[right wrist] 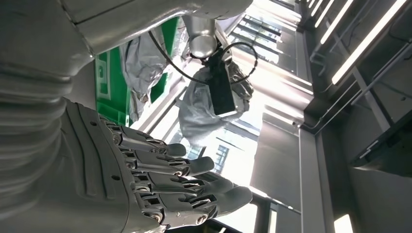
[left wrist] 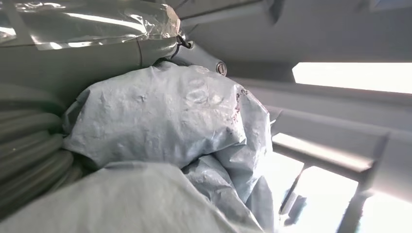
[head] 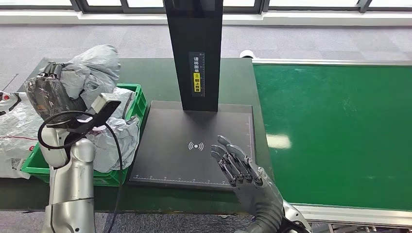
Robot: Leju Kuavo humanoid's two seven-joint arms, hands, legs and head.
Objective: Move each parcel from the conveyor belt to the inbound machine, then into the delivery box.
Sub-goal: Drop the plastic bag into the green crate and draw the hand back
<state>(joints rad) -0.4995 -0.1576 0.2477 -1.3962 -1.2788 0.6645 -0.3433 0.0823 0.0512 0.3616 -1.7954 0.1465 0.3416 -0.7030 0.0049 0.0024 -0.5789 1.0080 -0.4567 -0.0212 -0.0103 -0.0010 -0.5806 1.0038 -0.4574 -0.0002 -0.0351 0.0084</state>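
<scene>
Left hand (head: 48, 92) grips a grey parcel (head: 94, 65) above the green box (head: 133, 94) at nine o'clock; right hand (head: 236, 165) hovers empty, fingers apart, over the scanner pad (head: 165, 126). I worry the parcel lands on the heaped bags (head: 116, 138) and slides out

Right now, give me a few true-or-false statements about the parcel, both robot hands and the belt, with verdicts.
1. The left robot hand holds a grey parcel above the green crate. True.
2. The right robot hand grips a parcel. False: it is open and holds nothing, over the black scanner plate.
3. A parcel lies on the green conveyor belt. False: the visible belt is bare.
4. The crate already contains grey parcels. True.
</scene>
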